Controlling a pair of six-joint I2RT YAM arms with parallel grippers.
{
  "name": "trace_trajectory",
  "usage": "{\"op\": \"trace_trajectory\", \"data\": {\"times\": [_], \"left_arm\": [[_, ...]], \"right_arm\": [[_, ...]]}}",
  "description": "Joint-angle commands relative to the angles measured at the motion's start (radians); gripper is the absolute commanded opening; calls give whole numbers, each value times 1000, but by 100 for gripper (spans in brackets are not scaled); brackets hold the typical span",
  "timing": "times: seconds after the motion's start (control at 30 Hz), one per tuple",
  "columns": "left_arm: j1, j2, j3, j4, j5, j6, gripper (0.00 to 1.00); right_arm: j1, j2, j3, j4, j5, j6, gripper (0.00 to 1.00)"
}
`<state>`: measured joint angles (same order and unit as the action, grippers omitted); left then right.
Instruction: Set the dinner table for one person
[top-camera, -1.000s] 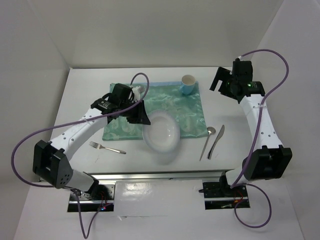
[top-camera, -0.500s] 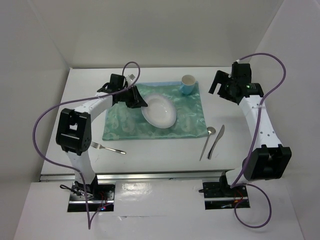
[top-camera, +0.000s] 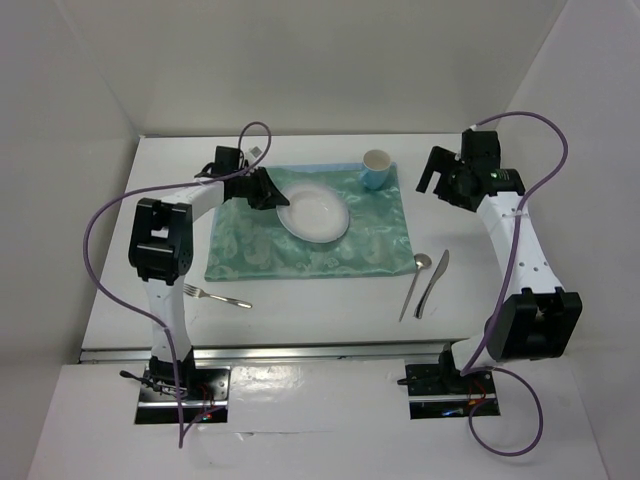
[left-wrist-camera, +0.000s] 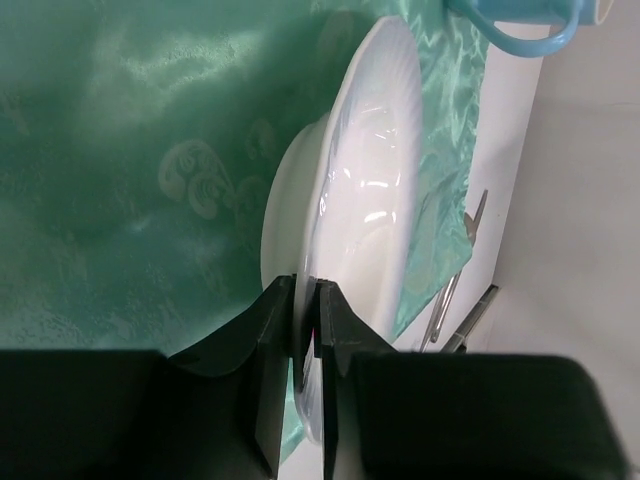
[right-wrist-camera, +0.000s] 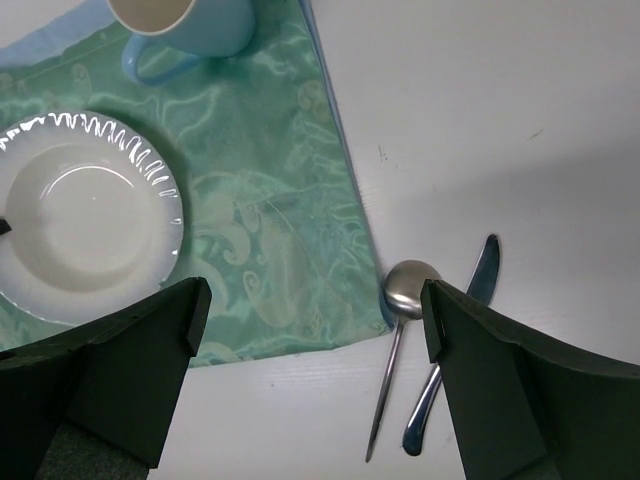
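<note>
Setting the big flat white dinner table (top-camera: 300, 315) looks almost done: the shiny green cloth mat (top-camera: 250, 250) lies in its middle, and the left gripper (left-wrist-camera: 305, 300) is clamped on the rim of the empty round white plate (top-camera: 318, 212) there, so letting go is next. The small blue mug (top-camera: 376, 168) on the mat's far corner looks empty. The silver spoon (top-camera: 415, 280), knife (top-camera: 436, 280) and fork (top-camera: 215, 296) lie beside the mat, and the right gripper (right-wrist-camera: 312, 310) hangs wide apart, holding nothing.
</note>
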<state>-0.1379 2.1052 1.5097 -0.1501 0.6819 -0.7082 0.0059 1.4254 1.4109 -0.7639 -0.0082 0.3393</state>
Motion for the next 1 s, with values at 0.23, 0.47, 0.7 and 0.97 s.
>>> {"op": "trace_trajectory", "data": {"times": [0.23, 0.47, 0.7, 0.97], "left_arm": [[-15, -57, 66, -175, -90, 136, 85], [-15, -171, 110, -330, -271, 220, 91], [-25, -408, 89, -413, -441, 265, 92], [-25, -593, -26, -422, -404, 245, 88]], "right_arm": [[-7, -77, -212, 12, -133, 76, 100], [12, -158, -456, 31, -122, 236, 89], [12, -134, -576, 81, -72, 285, 74], [22, -49, -636, 172, -93, 265, 49]]}}
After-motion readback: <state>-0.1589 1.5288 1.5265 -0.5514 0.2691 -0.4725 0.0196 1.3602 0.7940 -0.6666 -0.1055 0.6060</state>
